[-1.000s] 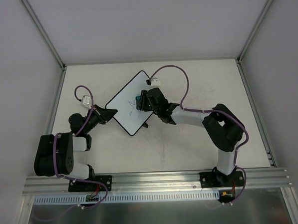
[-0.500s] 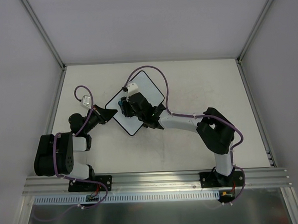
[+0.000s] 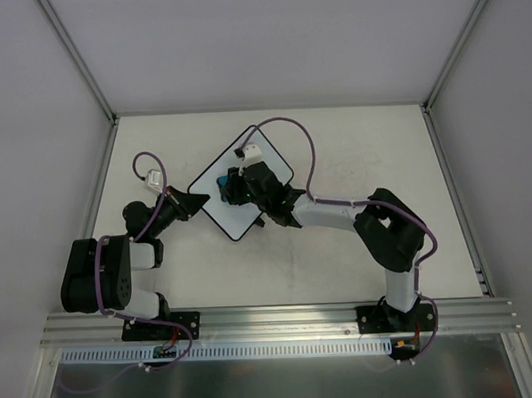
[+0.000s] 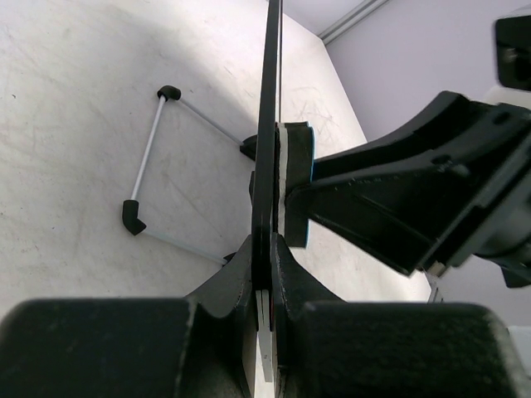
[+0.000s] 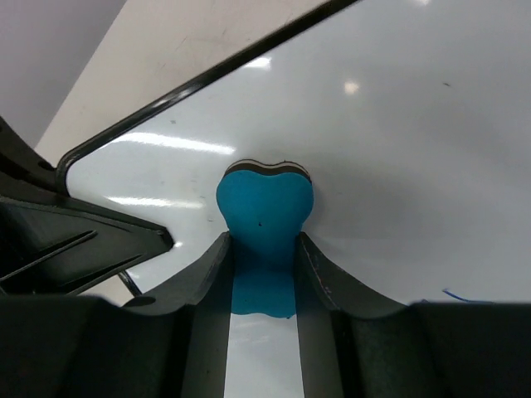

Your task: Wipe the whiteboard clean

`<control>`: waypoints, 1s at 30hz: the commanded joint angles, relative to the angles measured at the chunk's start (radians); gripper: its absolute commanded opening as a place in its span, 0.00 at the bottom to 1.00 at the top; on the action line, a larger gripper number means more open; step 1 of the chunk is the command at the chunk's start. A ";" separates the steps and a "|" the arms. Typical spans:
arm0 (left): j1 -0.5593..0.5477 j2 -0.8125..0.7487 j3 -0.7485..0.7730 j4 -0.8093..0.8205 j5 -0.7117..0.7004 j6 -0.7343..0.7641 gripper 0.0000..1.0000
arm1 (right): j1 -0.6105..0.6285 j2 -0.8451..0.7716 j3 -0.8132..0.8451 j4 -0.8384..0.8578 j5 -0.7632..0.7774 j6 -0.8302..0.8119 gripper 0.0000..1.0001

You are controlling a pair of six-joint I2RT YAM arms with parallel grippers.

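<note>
The whiteboard [image 3: 270,156] lies turned like a diamond on the table, white with a thin black rim. My left gripper [image 3: 198,201] is shut on its left corner; in the left wrist view the board [image 4: 268,116] runs edge-on between the jaws of that gripper [image 4: 270,249]. My right gripper [image 3: 224,185] is shut on a blue eraser [image 3: 220,181] and presses it flat onto the board's left part. In the right wrist view the eraser [image 5: 264,203] sits between the fingers of the right gripper [image 5: 264,253] on the white surface [image 5: 398,141]. A short blue mark [image 5: 452,294] shows at the lower right.
Under the board a wire stand with black feet [image 4: 133,217] rests on the table [image 3: 352,141]. Aluminium rails [image 3: 76,57] and grey walls close in the table on the left, back and right. The right arm [image 3: 388,228] reaches across the middle.
The right gripper swept the eraser from the board's middle to its left part, then came back a little. The dark scribble seen a second ago no longer shows. The left arm held still.
</note>
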 commanded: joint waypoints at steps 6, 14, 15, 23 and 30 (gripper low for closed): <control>-0.009 -0.008 0.004 0.328 0.033 0.082 0.00 | -0.121 -0.047 -0.215 0.048 0.044 0.241 0.00; -0.011 -0.014 -0.001 0.328 0.034 0.085 0.00 | -0.187 -0.033 -0.325 0.112 0.059 0.430 0.00; -0.011 -0.014 -0.001 0.328 0.033 0.085 0.00 | -0.210 -0.029 -0.344 0.142 0.045 0.455 0.00; -0.011 -0.013 0.001 0.328 0.033 0.087 0.00 | -0.267 -0.024 -0.462 0.238 0.031 0.582 0.00; -0.009 -0.016 -0.001 0.328 0.033 0.088 0.00 | -0.262 -0.018 -0.445 0.235 0.015 0.559 0.00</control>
